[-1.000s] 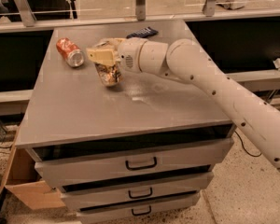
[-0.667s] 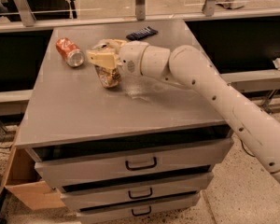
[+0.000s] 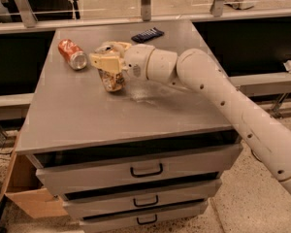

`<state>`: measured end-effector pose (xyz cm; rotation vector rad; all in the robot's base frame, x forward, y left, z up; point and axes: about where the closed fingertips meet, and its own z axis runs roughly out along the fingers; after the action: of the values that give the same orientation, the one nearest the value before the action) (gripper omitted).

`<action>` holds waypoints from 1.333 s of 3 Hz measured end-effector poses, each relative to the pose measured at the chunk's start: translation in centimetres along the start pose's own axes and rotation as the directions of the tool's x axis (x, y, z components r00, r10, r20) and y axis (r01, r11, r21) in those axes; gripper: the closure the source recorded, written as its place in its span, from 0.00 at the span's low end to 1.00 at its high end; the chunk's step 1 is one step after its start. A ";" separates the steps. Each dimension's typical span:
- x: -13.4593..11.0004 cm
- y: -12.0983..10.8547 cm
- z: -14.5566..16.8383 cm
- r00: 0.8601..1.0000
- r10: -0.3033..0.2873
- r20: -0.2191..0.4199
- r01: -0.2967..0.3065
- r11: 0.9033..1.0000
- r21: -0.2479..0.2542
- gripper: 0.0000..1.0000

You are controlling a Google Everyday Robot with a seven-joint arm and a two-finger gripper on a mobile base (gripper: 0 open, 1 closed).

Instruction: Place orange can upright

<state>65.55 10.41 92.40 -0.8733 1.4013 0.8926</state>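
Note:
The orange can (image 3: 112,79), tan with mottled whitish and brown markings, stands about upright on the grey cabinet top (image 3: 87,115), left of the middle. My gripper (image 3: 106,59) reaches in from the right and sits around the can's upper part, with its pale fingers (image 3: 103,61) covering the top of the can. The can's bottom touches or almost touches the surface. A deeper red-orange can (image 3: 72,53) lies on its side at the back left, apart from my gripper.
A dark flat packet (image 3: 147,34) lies at the back of the cabinet top. The cabinet has three drawers with handles (image 3: 146,171) below. A railing with glass runs behind. A cardboard box (image 3: 24,193) stands on the floor at the left.
The arm and the can have stayed almost in place; the can stands at the same spot under the gripper.

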 end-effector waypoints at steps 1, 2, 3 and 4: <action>0.0 0.0 0.0 1.000 0.000 0.000 0.000 1.000 0.000 0.36; 0.4 0.3 -0.7 1.000 0.001 0.009 -0.001 1.000 -0.004 0.13; 1.6 1.0 -2.5 1.000 0.007 0.022 -0.007 1.000 -0.005 0.00; 2.7 1.6 -5.3 1.000 0.017 0.024 -0.017 1.000 0.008 0.00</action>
<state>61.81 6.24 89.74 -0.8431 1.3924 0.9069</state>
